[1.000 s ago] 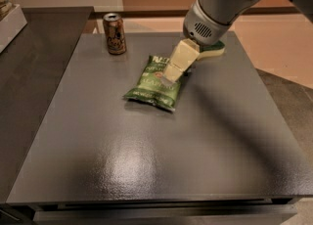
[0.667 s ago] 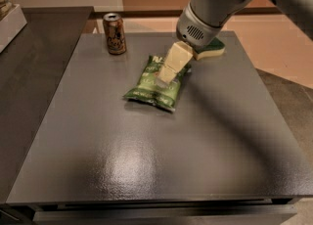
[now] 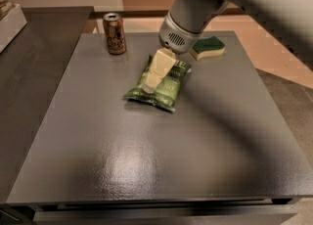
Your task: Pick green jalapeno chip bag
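Green jalapeno chip bag [image 3: 168,88] flat on gray table [image 3: 146,170], directly beneath gripper [image 3: 152,81]; gripper tip over bag's left half, grip state impossible to tell. Soda can [image 3: 115,33], sponge [image 3: 208,48] behind.

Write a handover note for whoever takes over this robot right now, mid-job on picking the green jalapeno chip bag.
The gripper hangs over the green jalapeno chip bag, at its left half; contact unclear.
The bag lies flat on the table, between the can and the sponge, touching neither.
Done: approach.
Left: grasp and lift the bag.
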Controlling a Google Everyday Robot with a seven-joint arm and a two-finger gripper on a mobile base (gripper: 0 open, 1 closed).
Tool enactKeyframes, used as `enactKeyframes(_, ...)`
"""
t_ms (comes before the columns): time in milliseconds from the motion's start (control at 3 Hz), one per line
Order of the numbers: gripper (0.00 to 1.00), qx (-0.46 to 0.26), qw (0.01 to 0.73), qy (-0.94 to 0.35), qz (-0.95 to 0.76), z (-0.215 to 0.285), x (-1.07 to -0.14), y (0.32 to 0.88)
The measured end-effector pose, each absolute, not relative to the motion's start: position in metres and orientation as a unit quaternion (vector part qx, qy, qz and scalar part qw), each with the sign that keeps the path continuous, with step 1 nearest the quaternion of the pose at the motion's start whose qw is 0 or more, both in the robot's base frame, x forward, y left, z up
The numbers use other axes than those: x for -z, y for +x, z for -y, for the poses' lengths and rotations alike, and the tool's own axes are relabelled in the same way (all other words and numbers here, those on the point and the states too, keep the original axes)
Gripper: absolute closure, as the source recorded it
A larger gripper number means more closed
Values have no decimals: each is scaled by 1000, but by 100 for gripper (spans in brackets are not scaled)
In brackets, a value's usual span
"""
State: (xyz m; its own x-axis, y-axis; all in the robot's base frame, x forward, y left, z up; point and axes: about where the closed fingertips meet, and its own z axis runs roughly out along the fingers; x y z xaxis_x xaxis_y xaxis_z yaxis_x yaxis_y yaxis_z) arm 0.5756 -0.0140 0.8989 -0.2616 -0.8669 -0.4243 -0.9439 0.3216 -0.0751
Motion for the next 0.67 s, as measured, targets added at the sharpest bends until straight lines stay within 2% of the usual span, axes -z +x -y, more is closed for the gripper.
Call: enactKeyframes(667,0,-94,175,-578,-792,13,-871,575)
